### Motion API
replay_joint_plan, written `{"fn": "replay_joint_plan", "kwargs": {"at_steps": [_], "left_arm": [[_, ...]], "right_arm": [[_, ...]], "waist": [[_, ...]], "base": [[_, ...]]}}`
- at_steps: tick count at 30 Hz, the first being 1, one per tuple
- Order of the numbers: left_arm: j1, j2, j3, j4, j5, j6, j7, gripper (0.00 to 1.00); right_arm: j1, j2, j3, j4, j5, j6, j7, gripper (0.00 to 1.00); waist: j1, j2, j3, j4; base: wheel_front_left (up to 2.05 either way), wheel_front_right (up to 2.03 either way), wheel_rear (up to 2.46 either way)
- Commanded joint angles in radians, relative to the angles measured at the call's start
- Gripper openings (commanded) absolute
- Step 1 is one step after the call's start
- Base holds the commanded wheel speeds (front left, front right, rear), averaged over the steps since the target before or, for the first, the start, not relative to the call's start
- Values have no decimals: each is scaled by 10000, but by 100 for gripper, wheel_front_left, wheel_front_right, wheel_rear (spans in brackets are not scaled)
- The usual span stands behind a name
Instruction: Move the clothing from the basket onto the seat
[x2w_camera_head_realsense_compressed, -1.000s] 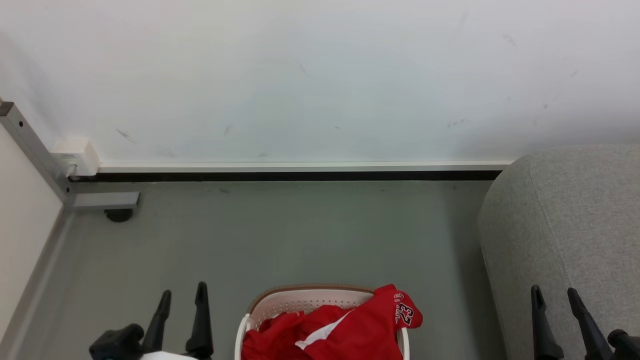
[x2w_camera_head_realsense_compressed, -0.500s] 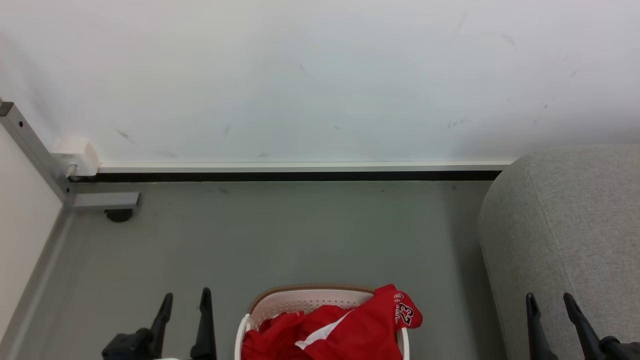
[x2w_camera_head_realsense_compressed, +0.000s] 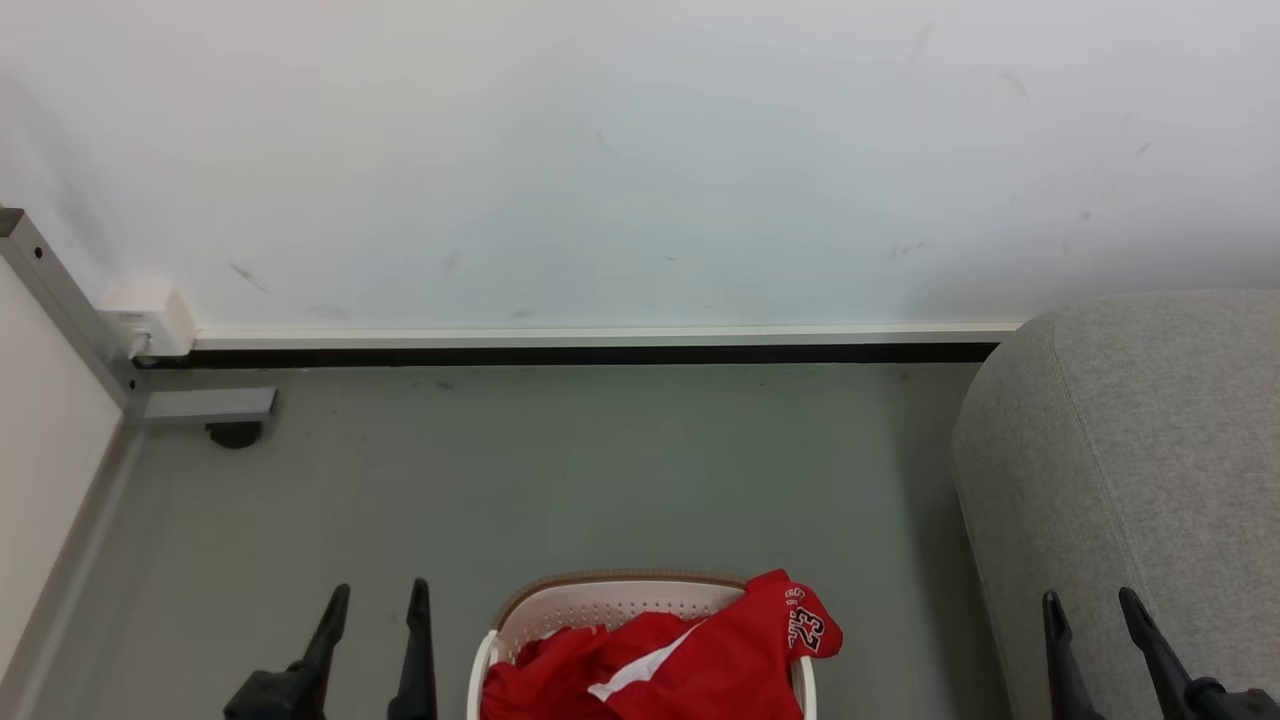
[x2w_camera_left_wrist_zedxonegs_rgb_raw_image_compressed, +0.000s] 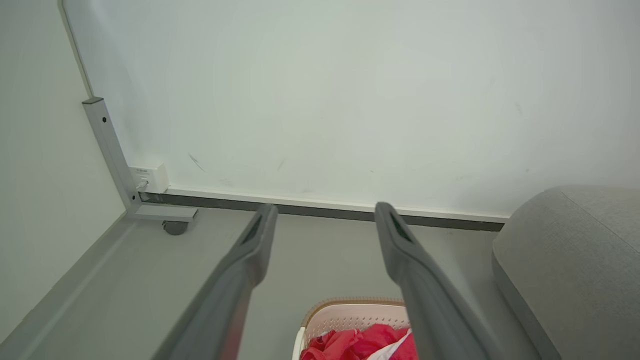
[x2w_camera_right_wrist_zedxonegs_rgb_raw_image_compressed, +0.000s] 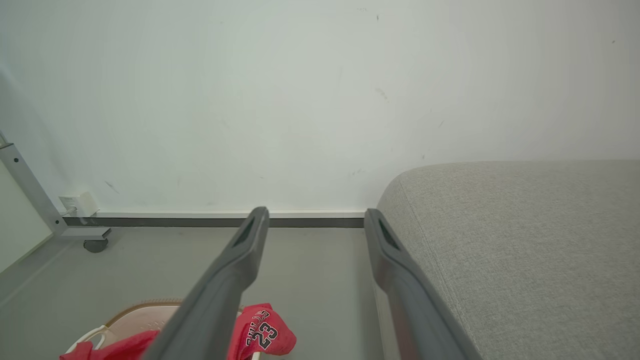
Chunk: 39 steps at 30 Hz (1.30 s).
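- Head view: L gripper (x2w_camera_head_realsense_compressed: 381, 590) & R gripper (x2w_camera_head_realsense_compressed: 1089, 597) are hanging low either side of the basket (x2w_camera_head_realsense_compressed: 620, 582), jaws spread wide and nothing held, prob. readying for a reach. The clothing (x2w_camera_head_realsense_compressed: 700, 660) is heaping inside the basket, its "23" part spilling over the rim toward the seat (x2w_camera_head_realsense_compressed: 1150, 450).
- L wrist view: fingers (x2w_camera_left_wrist_zedxonegs_rgb_raw_image_compressed: 240, 280) are gaping apart above the floor (x2w_camera_left_wrist_zedxonegs_rgb_raw_image_compressed: 150, 280), w/ the basket low between them and the red fabric lying ungrasped.
- R wrist view: the released jaws are pointing along the seat's rounded edge. The drop spot is sitting just beside the basket, so the carry looks short.
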Motion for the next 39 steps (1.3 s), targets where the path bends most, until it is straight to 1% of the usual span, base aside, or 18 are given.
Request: {"fn": "replay_joint_plan", "kwargs": {"at_steps": [1,7,13,19,23,27,32,39], "left_arm": [[103,78,9,-17,195,16,-85,100],[121,79,0,-11,601,25,-167,100],[176,76,47,-15,518,5,-153,100],[231,74,107,-85,495,39,-153,100],[110,73,112,-51,541,-34,-153,100],[-199,74,68,-59,639,-111,-153,100],[-845,72,-118,89,907,-341,-153,100],[-2186,255,-712,1336,1361,-763,-151,100]], "right_arm": [[98,-29,10,15,-238,-20,-102,100],[119,-42,77,28,-504,-21,-186,100],[106,-26,128,48,-396,-21,-163,100],[0,3,242,-7,-281,-21,-163,100],[-128,19,304,-72,-200,-21,-163,100],[-396,38,350,-243,-138,-21,-163,100],[-919,70,487,-528,-79,-21,-160,100],[-1811,93,858,-986,160,-21,-161,100]], "waist": [[0,0,4,-6],[0,0,11,-60],[0,0,-12,-175],[0,0,92,-459],[0,0,298,-737],[0,0,823,-1083],[0,0,1796,-1579],[0,0,3310,-2308]], "base": [[0,0,0],[0,0,0],[0,0,0],[0,0,0],[0,0,0],[0,0,0],[0,0,0],[0,0,0]]}}
